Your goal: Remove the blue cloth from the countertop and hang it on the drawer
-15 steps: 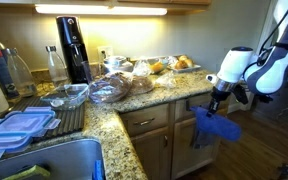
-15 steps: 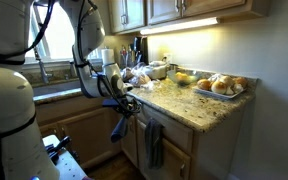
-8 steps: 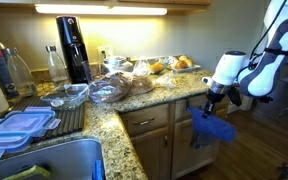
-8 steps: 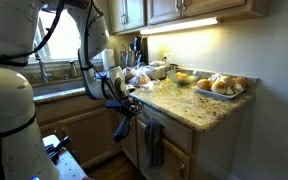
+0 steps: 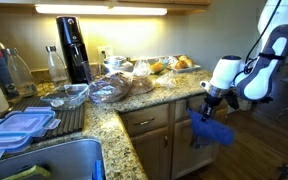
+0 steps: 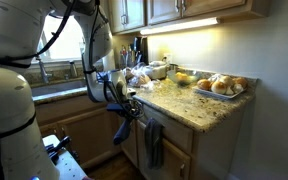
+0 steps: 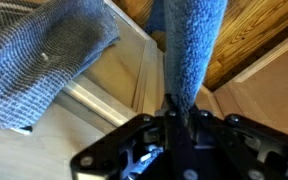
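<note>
Dangling limp, the fuzzy blue cloth sits pinched in the end effector beside wooden drawers.

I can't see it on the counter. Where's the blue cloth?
In both exterior views the blue cloth dangles from the gripper, just off the countertop edge, beside a hanging grey towel.

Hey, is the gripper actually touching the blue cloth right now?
Touching. The wrist view shows the blue cloth clamped in the gripper, its end pinched between the jaws.
</note>
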`<state>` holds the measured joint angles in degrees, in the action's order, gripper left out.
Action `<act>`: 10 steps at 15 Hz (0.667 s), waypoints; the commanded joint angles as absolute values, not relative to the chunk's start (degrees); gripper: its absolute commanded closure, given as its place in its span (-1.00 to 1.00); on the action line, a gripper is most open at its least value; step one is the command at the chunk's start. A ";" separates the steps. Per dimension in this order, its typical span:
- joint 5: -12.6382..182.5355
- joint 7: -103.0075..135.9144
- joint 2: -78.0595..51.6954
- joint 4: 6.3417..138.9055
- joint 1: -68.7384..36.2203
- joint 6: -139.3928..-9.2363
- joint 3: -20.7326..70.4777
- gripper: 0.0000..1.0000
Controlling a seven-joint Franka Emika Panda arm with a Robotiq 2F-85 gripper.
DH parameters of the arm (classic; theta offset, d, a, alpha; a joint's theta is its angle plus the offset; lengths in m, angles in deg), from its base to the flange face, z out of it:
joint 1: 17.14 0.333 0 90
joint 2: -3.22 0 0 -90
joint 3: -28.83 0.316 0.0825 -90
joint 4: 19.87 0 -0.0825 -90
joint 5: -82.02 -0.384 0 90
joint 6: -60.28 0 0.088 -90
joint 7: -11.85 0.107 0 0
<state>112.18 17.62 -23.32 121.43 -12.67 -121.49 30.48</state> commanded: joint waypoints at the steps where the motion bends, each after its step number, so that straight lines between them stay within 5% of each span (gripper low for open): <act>1: 111.88 16.30 -26.13 120.56 -17.08 -123.04 33.75 0.89; 10: 97.67 2.79 -27.58 116.61 -19.11 -121.13 37.10 0.89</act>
